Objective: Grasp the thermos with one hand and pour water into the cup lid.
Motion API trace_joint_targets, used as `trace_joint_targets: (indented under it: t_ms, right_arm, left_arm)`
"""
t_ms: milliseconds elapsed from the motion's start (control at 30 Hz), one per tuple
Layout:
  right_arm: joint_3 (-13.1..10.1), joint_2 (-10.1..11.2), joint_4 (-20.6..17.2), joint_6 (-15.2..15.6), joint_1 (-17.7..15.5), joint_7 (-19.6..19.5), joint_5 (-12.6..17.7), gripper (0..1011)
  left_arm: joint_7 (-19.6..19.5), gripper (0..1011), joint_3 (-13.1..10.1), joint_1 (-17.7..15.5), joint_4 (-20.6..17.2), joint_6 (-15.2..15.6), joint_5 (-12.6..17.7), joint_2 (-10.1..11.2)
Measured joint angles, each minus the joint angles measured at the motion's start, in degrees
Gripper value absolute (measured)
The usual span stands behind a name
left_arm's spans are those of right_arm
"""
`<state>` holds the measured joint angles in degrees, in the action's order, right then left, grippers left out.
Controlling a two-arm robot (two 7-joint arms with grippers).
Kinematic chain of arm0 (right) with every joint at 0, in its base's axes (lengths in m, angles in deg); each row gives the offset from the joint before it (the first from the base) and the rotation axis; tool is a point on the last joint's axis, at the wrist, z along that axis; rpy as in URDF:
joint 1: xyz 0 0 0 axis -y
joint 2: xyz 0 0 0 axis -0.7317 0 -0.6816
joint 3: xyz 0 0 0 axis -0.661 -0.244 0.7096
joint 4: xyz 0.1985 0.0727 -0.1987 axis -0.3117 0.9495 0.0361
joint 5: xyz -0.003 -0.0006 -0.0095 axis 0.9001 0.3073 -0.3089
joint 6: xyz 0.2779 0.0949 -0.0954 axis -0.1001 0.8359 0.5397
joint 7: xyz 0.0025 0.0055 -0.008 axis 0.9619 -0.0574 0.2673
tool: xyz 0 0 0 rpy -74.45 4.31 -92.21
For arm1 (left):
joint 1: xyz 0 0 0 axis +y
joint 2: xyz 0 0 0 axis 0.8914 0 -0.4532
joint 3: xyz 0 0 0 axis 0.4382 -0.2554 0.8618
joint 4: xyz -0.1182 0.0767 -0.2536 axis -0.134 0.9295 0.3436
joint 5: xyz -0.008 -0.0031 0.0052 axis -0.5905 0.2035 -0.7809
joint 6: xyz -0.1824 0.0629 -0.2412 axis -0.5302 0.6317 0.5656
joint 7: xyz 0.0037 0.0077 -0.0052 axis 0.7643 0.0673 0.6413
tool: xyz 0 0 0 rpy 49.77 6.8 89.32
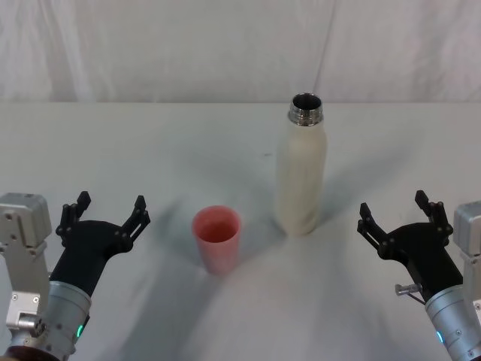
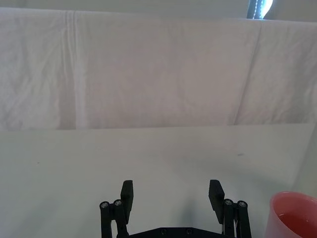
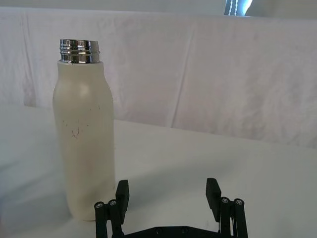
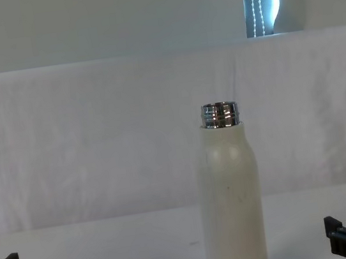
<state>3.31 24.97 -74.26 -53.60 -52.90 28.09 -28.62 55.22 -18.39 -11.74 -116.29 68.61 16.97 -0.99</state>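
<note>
The thermos (image 1: 302, 171) stands up straight on the white surface (image 1: 150, 158), near the middle and a bit to the right. Its lid is off, so the shiny steel neck is bare. The cup (image 1: 217, 239) stands just beside it, to its left and closer to the robot. The left tool (image 1: 107, 212) sits low on the left, its fingers spread, holding nothing. The right tool (image 1: 399, 214) sits low on the right, fingers spread too, near the thermos but not touching it.
</note>
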Motion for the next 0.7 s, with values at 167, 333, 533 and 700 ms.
trace_joint_targets:
  t_ms: [167,333,533,700]
  right_arm:
    - [0.0,0.0,0.0,0.0,0.0,0.0,0.0,1001]
    - [0.0,0.0,0.0,0.0,0.0,0.0,0.0,1001]
    - [0.0,0.0,0.0,0.0,0.0,0.0,0.0,1001]
    - [0.0,-0.01,0.0,0.0,0.0,0.0,0.0,1001]
  left_arm:
    - [0.0,1001,0.0,0.0,0.0,0.0,0.0,0.0]
    - [0.0,1001,0.0,0.0,0.0,0.0,0.0,0.0]
    - [0.0,1001,0.0,0.0,0.0,0.0,0.0,0.0]
    - [0.0,1001,0.0,0.0,0.0,0.0,0.0,0.0]
